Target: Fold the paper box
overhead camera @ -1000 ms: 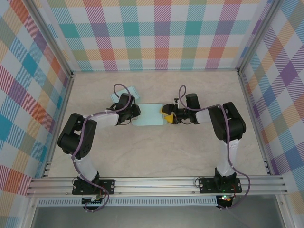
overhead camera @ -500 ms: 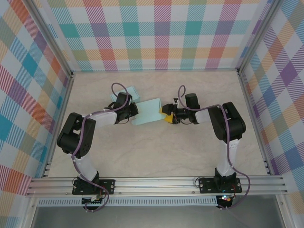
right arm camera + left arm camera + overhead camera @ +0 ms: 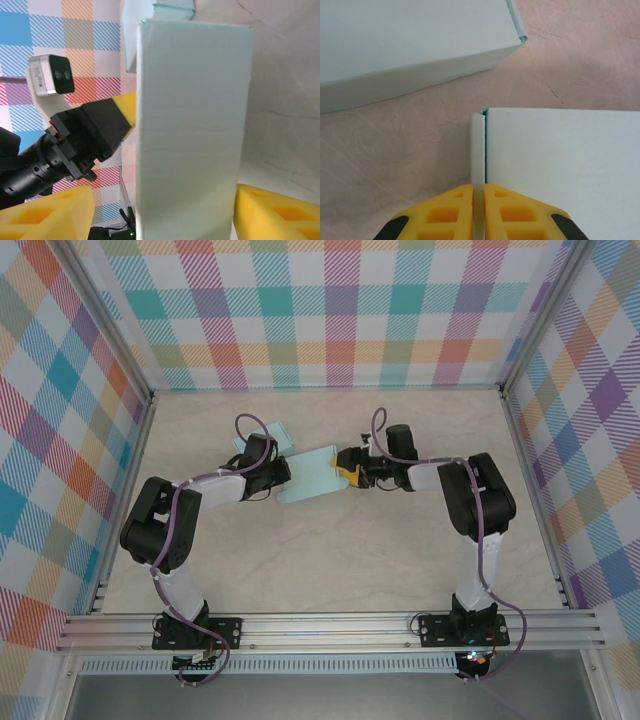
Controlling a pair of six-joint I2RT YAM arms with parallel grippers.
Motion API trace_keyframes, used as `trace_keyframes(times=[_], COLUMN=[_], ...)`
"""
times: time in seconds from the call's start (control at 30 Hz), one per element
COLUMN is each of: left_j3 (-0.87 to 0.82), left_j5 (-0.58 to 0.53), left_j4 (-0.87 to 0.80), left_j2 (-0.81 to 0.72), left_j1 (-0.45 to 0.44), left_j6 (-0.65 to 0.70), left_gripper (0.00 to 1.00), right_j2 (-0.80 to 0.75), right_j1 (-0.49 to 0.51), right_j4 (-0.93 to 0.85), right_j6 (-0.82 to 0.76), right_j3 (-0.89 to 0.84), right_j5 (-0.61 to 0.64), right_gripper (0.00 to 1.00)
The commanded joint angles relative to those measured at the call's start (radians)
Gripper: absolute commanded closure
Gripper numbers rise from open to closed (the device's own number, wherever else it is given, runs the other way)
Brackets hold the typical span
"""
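The pale mint paper box lies tilted mid-table between both grippers. My left gripper is shut on a thin upright flap at the box's left edge; the yellow fingertips pinch it, beside the broad box panel. My right gripper is open and straddles the box's right end. In the right wrist view the box stands between the yellow fingers, with a gap on the left side and the other finger close to its edge.
A second pale folded box lies just behind the left gripper, also seen in the left wrist view. The beige table is bounded by checked walls and an aluminium frame at the near edge.
The box's right end has swung toward the back and the right gripper followed it, its jaws narrowing slightly. The left gripper has tightened on the flap.
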Motion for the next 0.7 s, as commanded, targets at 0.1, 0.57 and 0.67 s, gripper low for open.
trace_keyframes(times=[0.1,0.57,0.67], left_j3=[-0.016,-0.099,-0.160], left_j5=[0.027,0.015,0.011], left_j4=[-0.101,-0.050,0.005], left_j2=[0.029,-0.203,-0.321], left_j1=[0.012,0.012,0.011], left_j6=[0.023,0.050,0.076], left_gripper=[0.88,0.61,0.43], right_j2=[0.052,-0.043,-0.086], right_j1=[0.014,0.013,0.011], right_j4=[-0.005,-0.069,-0.106], right_j6=[-0.002,0.056,0.080], right_j3=[0.048,-0.030,-0.056], right_j5=[-0.030,0.019,0.025], right_gripper=[0.35,0.53,0.57])
